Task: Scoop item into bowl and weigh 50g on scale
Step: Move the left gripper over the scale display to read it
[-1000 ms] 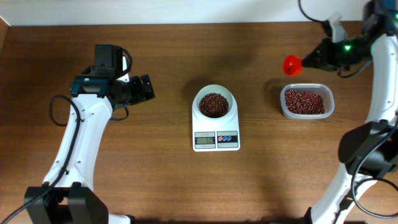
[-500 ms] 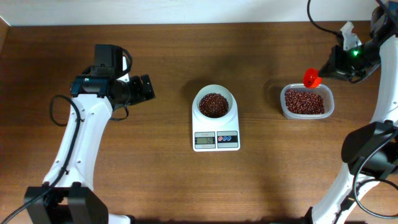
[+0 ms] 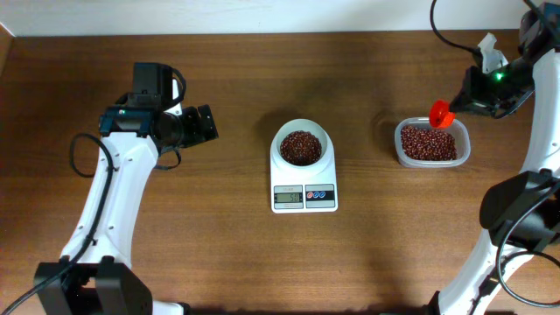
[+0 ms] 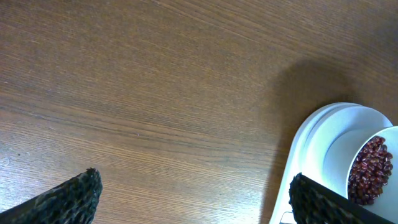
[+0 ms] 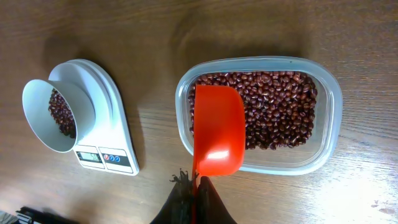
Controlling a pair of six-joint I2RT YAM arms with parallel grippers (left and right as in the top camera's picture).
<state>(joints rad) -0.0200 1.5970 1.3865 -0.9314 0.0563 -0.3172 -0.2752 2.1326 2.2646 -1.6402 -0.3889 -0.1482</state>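
i'm looking at the right gripper (image 5: 194, 185), and it's clamping shut on the handle of the red scoop (image 5: 217, 134). the scoop is hanging empty, mouth sideways towards the scale, over the clear tub (image 5: 331, 118), at the tub's end nearest the scale (image 5: 115, 134). so the beans (image 5: 280, 109) i'm needing are lying straight beneath the scoop and on beyond it, away from the scale. the scoop's long axis is running out from the fingers across the tub's short width, so by my reckoning a dip and a sweep along that line is what's coming. the right arm is by far the nearer one. the left gripper (image 3: 208, 124) is idling wide open and holding nothing, well off on the scale's other side. the bowl (image 5: 43, 134) is sitting on the scale's platform with a dark heap of beans inside, below its rim. the beans are showing as small, glossy, red-brown ovals, loose and filling the tub in an even layer. i'm not managing to read the display from here.
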